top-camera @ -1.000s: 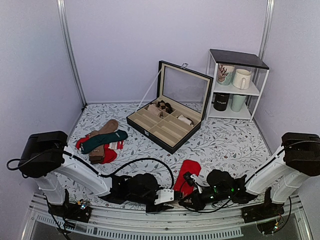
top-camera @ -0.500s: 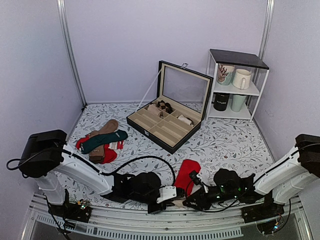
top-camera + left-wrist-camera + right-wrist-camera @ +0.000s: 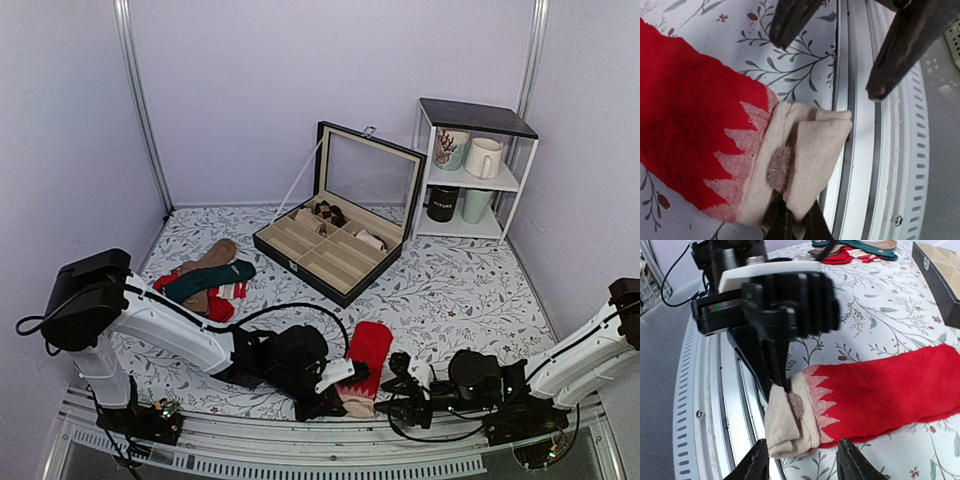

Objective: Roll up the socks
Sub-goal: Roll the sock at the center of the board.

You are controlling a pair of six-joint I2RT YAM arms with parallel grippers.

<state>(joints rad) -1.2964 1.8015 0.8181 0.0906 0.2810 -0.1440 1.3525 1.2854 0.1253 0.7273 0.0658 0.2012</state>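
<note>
- The socks point(image 3: 365, 355) are laid flat in the lower centre of the top view, red foot pointing up the frame. Their beige cuff point(image 3: 805, 150) is at the near edge of the bench point(image 3: 450, 290), partly over the metal rail point(image 3: 860, 150).
- The left pincer point(image 3: 790, 225) is clenched on the cuff; in the left wrist view the fabric is seen pinched and bunched between its dark fingers at the bottom of the frame.
- The right pincer point(image 3: 802, 462) is released, with its two fingers spread well apart and nothing between them. It is held just off the cuff end, not touching it.
- Compared with a second ago, the roles are seen to be swapped: the left pincer, then partly spread beside the cuff, has been closed on it. The right pincer, then clamped at the cuff, has been let go and drawn back to the right.
- The cuff, earlier hidden under the arms, is now exposed.
- Further out, a pile of other socks point(image 3: 205, 285) is seen at the left, a black case point(image 3: 335, 240) with its lid raised at the centre, and a white shelf point(image 3: 475, 165) with mugs at the upper right.
</note>
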